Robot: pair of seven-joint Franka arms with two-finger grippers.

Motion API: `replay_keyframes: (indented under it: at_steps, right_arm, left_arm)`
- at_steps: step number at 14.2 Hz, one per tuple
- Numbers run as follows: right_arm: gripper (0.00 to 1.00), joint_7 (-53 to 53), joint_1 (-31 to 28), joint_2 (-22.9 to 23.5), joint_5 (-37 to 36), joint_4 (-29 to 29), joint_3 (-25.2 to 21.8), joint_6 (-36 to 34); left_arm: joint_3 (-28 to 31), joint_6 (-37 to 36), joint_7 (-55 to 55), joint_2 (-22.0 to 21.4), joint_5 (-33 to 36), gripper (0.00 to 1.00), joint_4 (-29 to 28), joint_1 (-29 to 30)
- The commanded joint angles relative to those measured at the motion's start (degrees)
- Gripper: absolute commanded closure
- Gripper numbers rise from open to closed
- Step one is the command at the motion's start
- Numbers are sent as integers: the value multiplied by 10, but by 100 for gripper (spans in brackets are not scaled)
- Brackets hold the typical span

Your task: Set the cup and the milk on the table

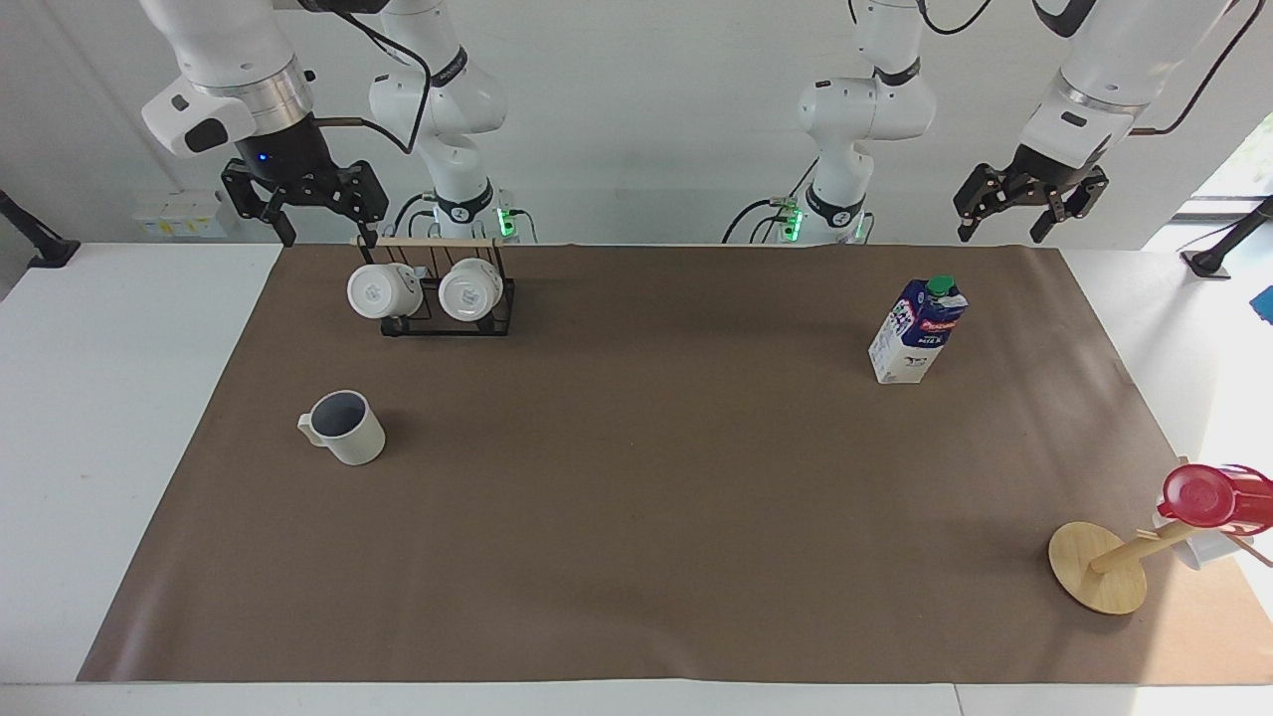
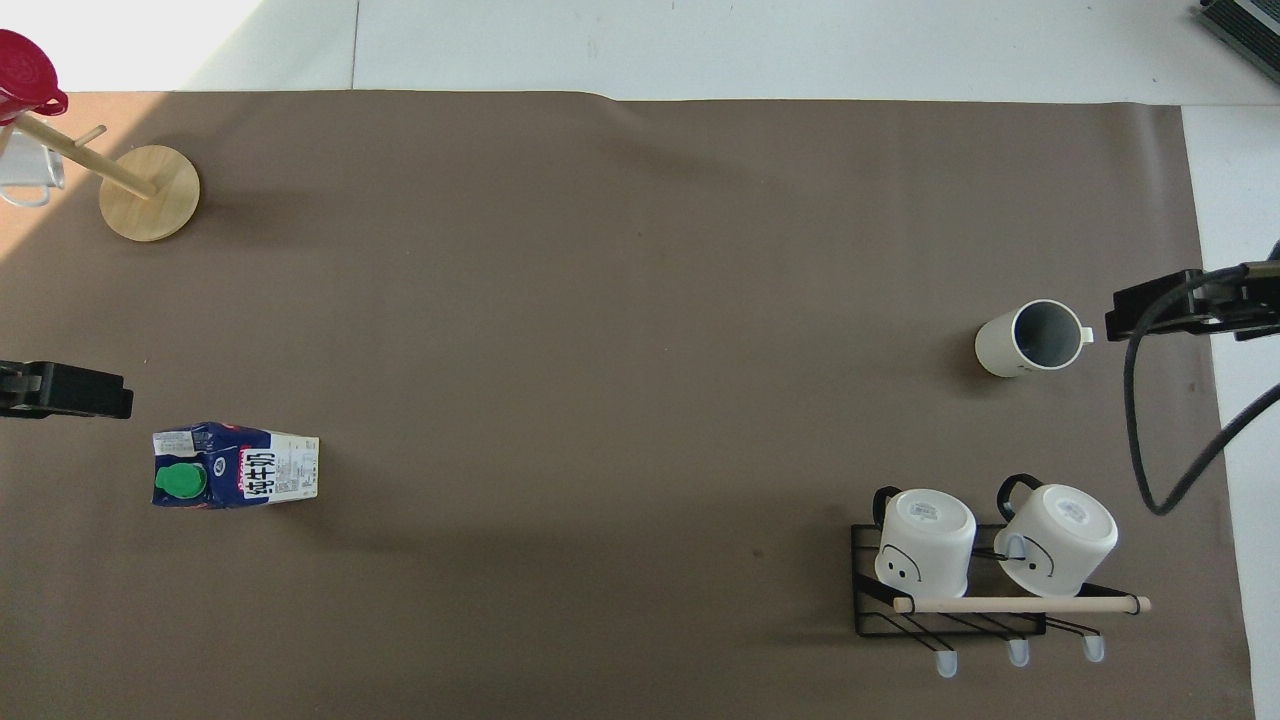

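Nearest the camera in the facing view, a wooden stand (image 1: 1097,568) sits at the mat's corner at the left arm's end of the table, farthest from the robots, with a red cup (image 1: 1208,496) hung on it. On the brown table (image 1: 646,557) the cup (image 1: 344,427) stands upright toward the right arm's end, its small handle turned toward that end's edge; the milk (image 1: 918,330) stands upright toward the left arm's end. A black rack (image 1: 448,298) with two white mugs (image 1: 383,290) sits at the robots' edge. Both task things already rest on the mat. The right gripper (image 1: 303,204) hangs raised near the cup with its jaws spread and empty; the left gripper (image 1: 1034,204) hangs raised over the corner nearest its base, jaws likewise apart and empty. The cup looks hard, smooth and breakable, best pinched across its rim or wall. The carton probably dents if squeezed and tips easily, so its lower white body is the place to hold.
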Motion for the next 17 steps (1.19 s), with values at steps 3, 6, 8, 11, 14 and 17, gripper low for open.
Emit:
replay_keyframes:
  at_steps: [3, 6, 8, 11, 14, 17]
  right_arm:
    - [0, -10, -5, -9, 3, -1, 2, -8]
    - [0, -11, -6, -9, 6, -1, 1, -7]
    - [0, -11, -12, -9, 5, -2, -1, -8]
    - [0, -11, -14, -9, 5, -2, -5, -8]
    - [0, -11, -13, -9, 5, -2, -5, -8]
    - [0, -11, -14, -9, 5, -2, -5, -5]
  left_arm:
    - [-3, -11, 1, 0, -5, 0, 9, 4]
    - [-3, -11, -1, 0, -2, 0, 11, 6]
    - [-3, -10, 0, 0, -2, 0, 10, 6]
    - [-3, -10, 3, -10, -3, 0, -7, 4]
    - [-3, 15, 4, -37, -3, 0, -60, 4]
    - [-3, 41, 4, -48, -3, 0, -98, 4]
